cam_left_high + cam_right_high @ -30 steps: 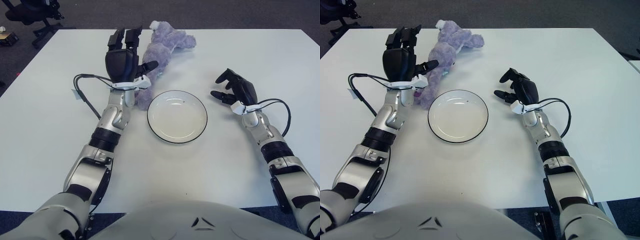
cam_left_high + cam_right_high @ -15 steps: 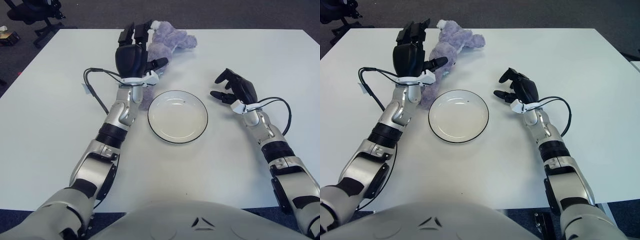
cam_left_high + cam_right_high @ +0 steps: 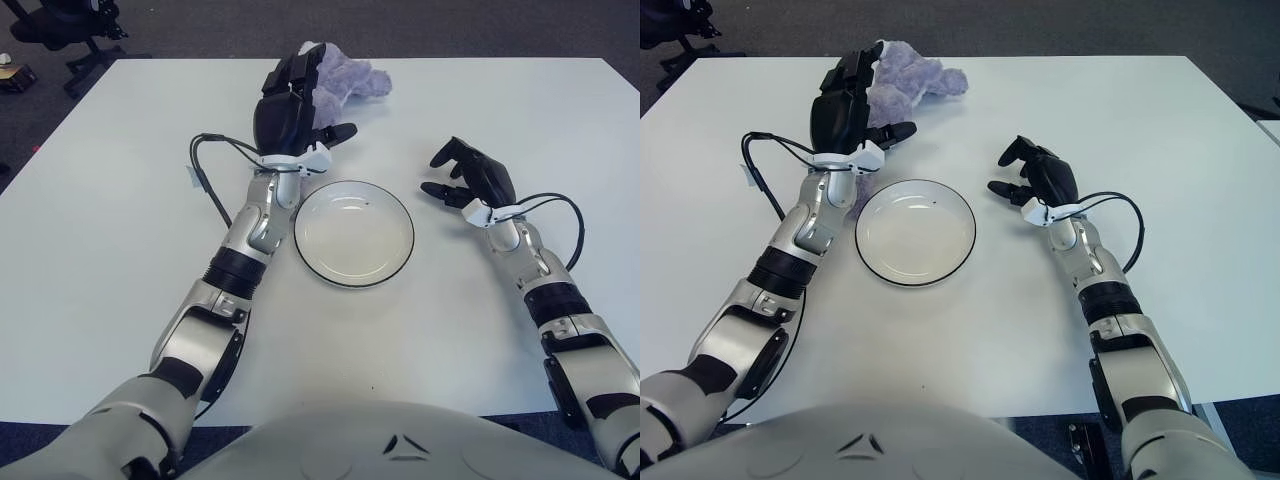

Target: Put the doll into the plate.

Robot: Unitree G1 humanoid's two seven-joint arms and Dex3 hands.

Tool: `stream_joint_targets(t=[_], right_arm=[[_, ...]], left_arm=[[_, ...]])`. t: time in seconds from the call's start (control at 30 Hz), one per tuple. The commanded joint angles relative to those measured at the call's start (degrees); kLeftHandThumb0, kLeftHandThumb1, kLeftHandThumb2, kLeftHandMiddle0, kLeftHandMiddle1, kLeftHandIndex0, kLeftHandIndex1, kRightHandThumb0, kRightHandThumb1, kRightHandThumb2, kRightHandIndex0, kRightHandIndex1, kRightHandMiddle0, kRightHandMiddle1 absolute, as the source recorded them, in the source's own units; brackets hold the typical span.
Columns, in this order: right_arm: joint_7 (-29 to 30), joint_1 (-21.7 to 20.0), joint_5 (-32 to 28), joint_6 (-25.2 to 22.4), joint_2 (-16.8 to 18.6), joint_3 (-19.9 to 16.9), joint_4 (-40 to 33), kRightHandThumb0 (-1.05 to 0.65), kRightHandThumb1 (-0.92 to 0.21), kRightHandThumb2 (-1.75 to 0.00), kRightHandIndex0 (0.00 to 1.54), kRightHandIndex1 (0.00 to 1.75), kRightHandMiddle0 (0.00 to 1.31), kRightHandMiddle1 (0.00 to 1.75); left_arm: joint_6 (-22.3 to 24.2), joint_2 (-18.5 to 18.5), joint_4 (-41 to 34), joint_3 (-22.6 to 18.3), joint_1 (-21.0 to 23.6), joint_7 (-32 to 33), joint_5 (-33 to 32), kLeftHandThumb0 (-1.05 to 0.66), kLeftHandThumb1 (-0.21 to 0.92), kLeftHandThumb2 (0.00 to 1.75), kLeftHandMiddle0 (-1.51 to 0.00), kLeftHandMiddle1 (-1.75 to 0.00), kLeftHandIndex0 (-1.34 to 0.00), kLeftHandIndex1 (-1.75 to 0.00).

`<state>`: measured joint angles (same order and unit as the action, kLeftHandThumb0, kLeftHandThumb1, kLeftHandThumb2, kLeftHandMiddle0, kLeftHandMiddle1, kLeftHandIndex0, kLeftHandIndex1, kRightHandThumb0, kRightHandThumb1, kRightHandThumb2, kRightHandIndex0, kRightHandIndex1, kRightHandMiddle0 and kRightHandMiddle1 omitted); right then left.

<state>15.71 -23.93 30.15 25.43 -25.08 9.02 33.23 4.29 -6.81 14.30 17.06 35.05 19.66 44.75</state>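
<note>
Doll: purple plush doll [image 3: 345, 78] at upper centre of the frame, lying on the white table [image 3: 120, 250], partly hidden behind the left hand.
Left hand: left hand [image 3: 287, 118] in front of the doll's lower half, above and left of the plate; fingers extended and apart, thumb sticking out toward the right; whether it touches the doll cannot be told.
Plate: white plate [image 3: 400, 262] with dark rim, centre of the frame, holding nothing, apart from the doll.
Right hand: right hand [image 3: 472, 176] at right of the plate, right-centre of the frame; fingers loosely curled, holding nothing.
Cables: black cable [image 3: 207, 190] loops beside the left forearm; another [image 3: 560, 215] at the right wrist.
</note>
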Motion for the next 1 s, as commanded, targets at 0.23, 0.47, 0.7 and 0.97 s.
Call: stream_joint_targets(t=[0.23, 0.47, 0.7, 0.97], right_arm=[[-1.2, 0.7, -0.6, -0.9, -0.2, 0.0, -0.2, -0.01, -0.92, -0.31, 0.49, 1.49, 0.31, 1.36], [-1.5, 0.6, -0.8, -0.9, -0.2, -0.2, -0.1, -0.01, -0.92, -0.30, 0.50, 1.49, 0.31, 1.36], [-1.6, 0.5, -0.9, -0.9, -0.2, -0.2, 0.2, -0.01, -0.92, -0.30, 0.50, 1.49, 0.32, 1.36], [-1.9, 0.6, -1.0, -1.0, -0.1, -0.3, 0.2, -0.01, -0.92, -0.30, 0.50, 1.49, 0.32, 1.35]], left_arm=[[2.3, -0.2, 2.9, 1.8, 3.2, -2.4, 0.8, -0.81, 0.92, 0.20, -0.30, -0.02, -0.10, -0.43], [2.0, 0.3, 7.6, 2.6, 5.5, -1.3, 0.6, -0.82, 0.92, 0.23, -0.29, 0.00, -0.12, -0.37], [0.7, 0.9, 14.8, 3.8, 8.6, 2.2, 1.1, -0.79, 0.92, 0.22, -0.28, 0.00, -0.16, -0.36], [0.5, 1.3, 21.7, 4.5, 12.3, 5.7, 1.0, -0.71, 0.92, 0.15, -0.28, 0.00, -0.24, -0.30]])
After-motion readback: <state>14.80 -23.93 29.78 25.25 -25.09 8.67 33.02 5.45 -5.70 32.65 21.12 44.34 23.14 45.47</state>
